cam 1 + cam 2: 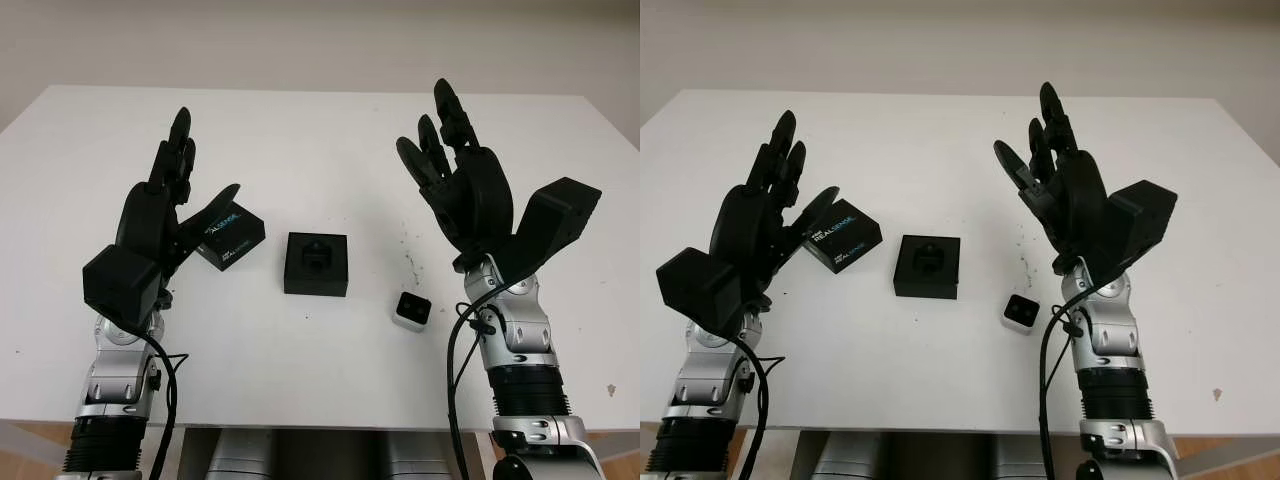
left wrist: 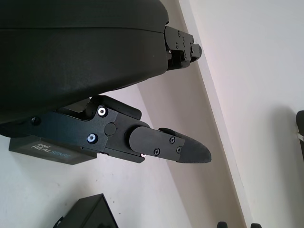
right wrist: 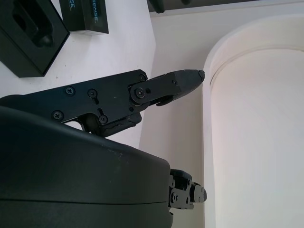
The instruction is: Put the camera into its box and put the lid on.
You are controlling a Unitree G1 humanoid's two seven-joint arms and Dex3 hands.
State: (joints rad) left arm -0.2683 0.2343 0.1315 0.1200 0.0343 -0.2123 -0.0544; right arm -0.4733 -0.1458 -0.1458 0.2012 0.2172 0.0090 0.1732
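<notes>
The open black box (image 1: 316,263) with its moulded insert sits at the middle of the white table (image 1: 320,130). Its black lid (image 1: 231,235), printed RealSense, lies just to the left of it. A small white camera (image 1: 411,310) with a dark face stands to the right front of the box. My left hand (image 1: 165,205) is raised above the table beside the lid, open and holding nothing. My right hand (image 1: 455,165) is raised to the right of the box, behind the camera, open as well. The box (image 3: 28,40) and lid (image 3: 88,14) also appear in the right wrist view.
The table's far edge meets a pale wall (image 1: 320,40). A few small dark specks (image 1: 410,262) mark the tabletop between the box and my right hand. Bare white surface stretches behind the box and along the front edge.
</notes>
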